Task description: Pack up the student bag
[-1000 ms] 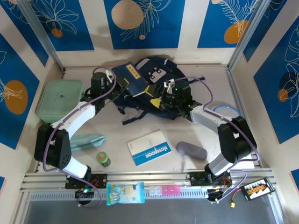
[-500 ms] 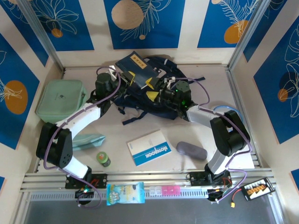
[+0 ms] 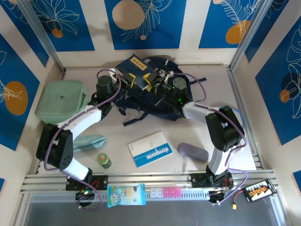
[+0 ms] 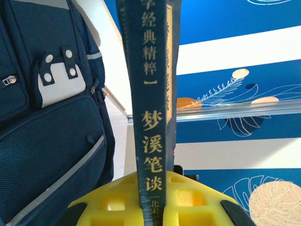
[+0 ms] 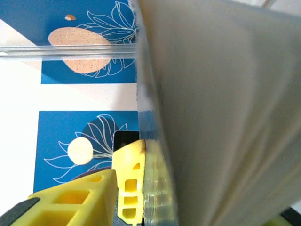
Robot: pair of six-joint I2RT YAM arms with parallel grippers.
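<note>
The student bag [image 3: 141, 102], a dark navy backpack, lies at the back middle of the table; its front pocket and white patch fill the left of the left wrist view [image 4: 47, 117]. A dark blue book [image 3: 134, 70] with gold Chinese lettering is held over the bag. My left gripper [image 3: 120, 77] is shut on the foot of its spine [image 4: 150, 117], between the yellow fingers [image 4: 202, 202]. My right gripper [image 3: 154, 82] meets the book from the right. One yellow finger [image 5: 129, 183] stands just off the clear-wrapped cover beside the page edges [image 5: 221, 117]; the other finger is hidden behind the book.
A mint green zip case [image 3: 60, 100] lies at the left wall. In front of the bag lie a teal pouch [image 3: 88, 141], a small green jar [image 3: 104, 160], a blue-and-white notebook [image 3: 150, 148] and a grey case [image 3: 192, 151]. A snack packet [image 3: 125, 195] sits on the near rail.
The left gripper carried the book a little toward the back wall. The right gripper slid toward the back wall up to the book and its jaws narrowed onto it.
</note>
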